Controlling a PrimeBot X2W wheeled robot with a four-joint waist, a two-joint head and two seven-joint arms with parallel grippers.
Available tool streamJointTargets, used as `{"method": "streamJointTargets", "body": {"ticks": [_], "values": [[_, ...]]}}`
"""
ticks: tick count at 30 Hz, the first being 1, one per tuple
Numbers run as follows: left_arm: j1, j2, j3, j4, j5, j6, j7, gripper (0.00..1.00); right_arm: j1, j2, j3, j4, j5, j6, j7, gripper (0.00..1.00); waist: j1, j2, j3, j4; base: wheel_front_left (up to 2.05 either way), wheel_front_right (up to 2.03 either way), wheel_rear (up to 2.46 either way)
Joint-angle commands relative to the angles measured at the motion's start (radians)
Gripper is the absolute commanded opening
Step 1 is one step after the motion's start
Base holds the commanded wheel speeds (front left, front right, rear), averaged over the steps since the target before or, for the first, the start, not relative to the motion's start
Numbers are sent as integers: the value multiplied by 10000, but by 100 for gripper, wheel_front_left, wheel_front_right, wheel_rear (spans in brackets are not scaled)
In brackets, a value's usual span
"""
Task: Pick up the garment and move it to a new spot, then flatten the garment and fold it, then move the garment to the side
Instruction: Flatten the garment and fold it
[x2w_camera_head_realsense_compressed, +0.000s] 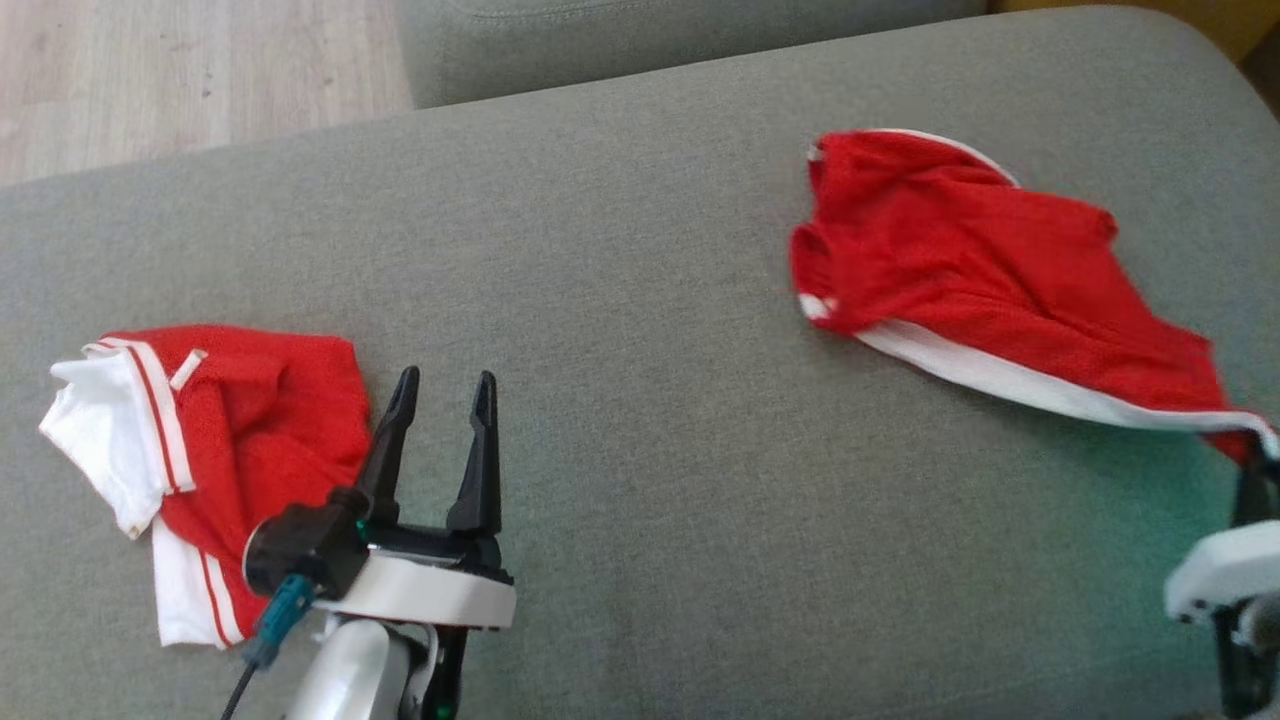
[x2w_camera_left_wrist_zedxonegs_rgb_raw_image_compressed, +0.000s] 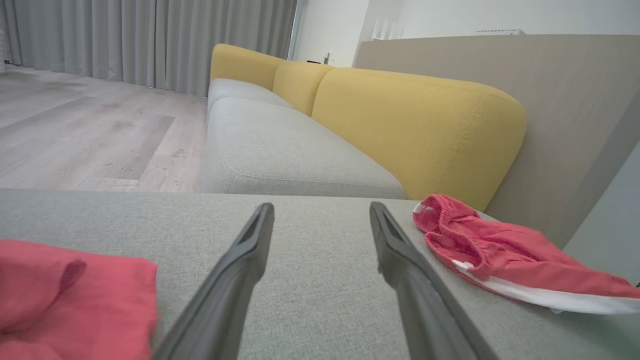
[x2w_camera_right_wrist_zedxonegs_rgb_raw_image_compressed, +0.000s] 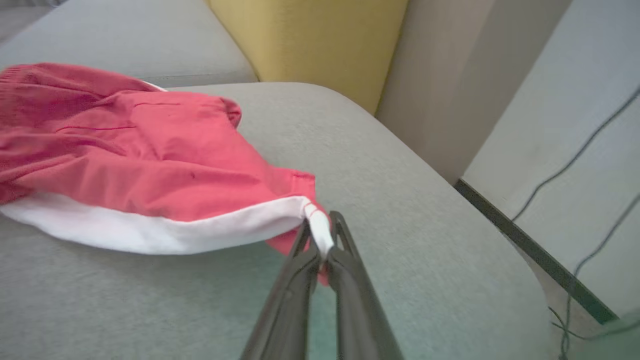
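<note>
The garment (x2w_camera_head_realsense_compressed: 260, 430), a red jersey with white sleeves and red-and-white stripe trim, lies bunched at the left of the grey cushion (x2w_camera_head_realsense_compressed: 660, 300). It also fills the lower left of the left wrist view as red cloth (x2w_camera_left_wrist_zedxonegs_rgb_raw_image_compressed: 75, 295). My left gripper (x2w_camera_head_realsense_compressed: 445, 378) hovers just right of it, open with nothing between its fingers (x2w_camera_left_wrist_zedxonegs_rgb_raw_image_compressed: 320, 207). Red shorts (x2w_camera_head_realsense_compressed: 960, 260) with a white band lie at the right (x2w_camera_left_wrist_zedxonegs_rgb_raw_image_compressed: 500, 255). My right gripper (x2w_camera_head_realsense_compressed: 1258, 455) is shut on the near corner of the shorts (x2w_camera_right_wrist_zedxonegs_rgb_raw_image_compressed: 150, 155), the white band pinched between its fingertips (x2w_camera_right_wrist_zedxonegs_rgb_raw_image_compressed: 321, 222).
Yellow back cushions (x2w_camera_left_wrist_zedxonegs_rgb_raw_image_compressed: 415, 125) and a second grey seat (x2w_camera_left_wrist_zedxonegs_rgb_raw_image_compressed: 280, 155) stand beyond the cushion. Wooden floor (x2w_camera_head_realsense_compressed: 180, 80) lies past the far left edge. The cushion's rounded right edge drops toward a wall with cables (x2w_camera_right_wrist_zedxonegs_rgb_raw_image_compressed: 575, 160).
</note>
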Motion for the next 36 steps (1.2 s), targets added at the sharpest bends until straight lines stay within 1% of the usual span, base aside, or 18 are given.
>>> {"method": "streamJointTargets", "body": {"ticks": [1,4,7,10,13,17,21,24,25,29,30,36], "values": [[-382,3,226,-268,-2,-57,-95,100,-226,-64,-107,-318,-124,39,0,100,1,0,40,17,0,0,0],[-412,3,184,-209,-14,-58,-95,100,-367,-64,-323,-296,-138,39,-175,100,1,0,51,116,0,0,0],[-405,2,201,-154,-18,-65,-95,100,-517,-64,-44,-451,167,39,-792,100,1,0,19,259,0,0,0],[-381,2,216,-130,-62,-63,-95,100,-545,-64,665,-680,489,39,-1514,100,1,0,-49,423,0,0,0],[-355,2,183,-120,-86,-56,-95,100,-465,-64,1746,-929,967,39,-2070,100,1,0,-123,587,0,0,0],[-321,2,92,-111,-99,-53,-95,100,-235,-64,3075,-1134,1502,39,-2414,100,1,0,-181,830,0,0,0],[-276,2,21,-78,-41,-66,-95,100,-146,-64,3664,-869,1764,39,-2521,100,1,0,-207,1146,0,0,0],[-293,1,12,-104,-40,-60,-95,100,-338,-64,3740,-327,1710,39,-2438,100,1,0,-141,1422,0,0,0],[-321,1,-15,-118,-45,-71,-95,100,-615,-64,3726,115,1549,39,-2200,100,1,0,-51,1604,0,0,0],[-414,1,-164,-119,-81,-110,-95,100,-1435,-64,3552,1034,1067,39,-1603,100,1,0,220,1978,0,0,0],[-414,1,-164,-119,-81,-110,-95,100,-1435,-64,3552,1034,1067,39,-1603,100,1,0,220,1978,0,0,0],[-549,1,-539,-77,-223,-157,-95,100,-2688,-64,2803,2429,626,39,-974,100,1,0,536,2532,0,0,0]]}}
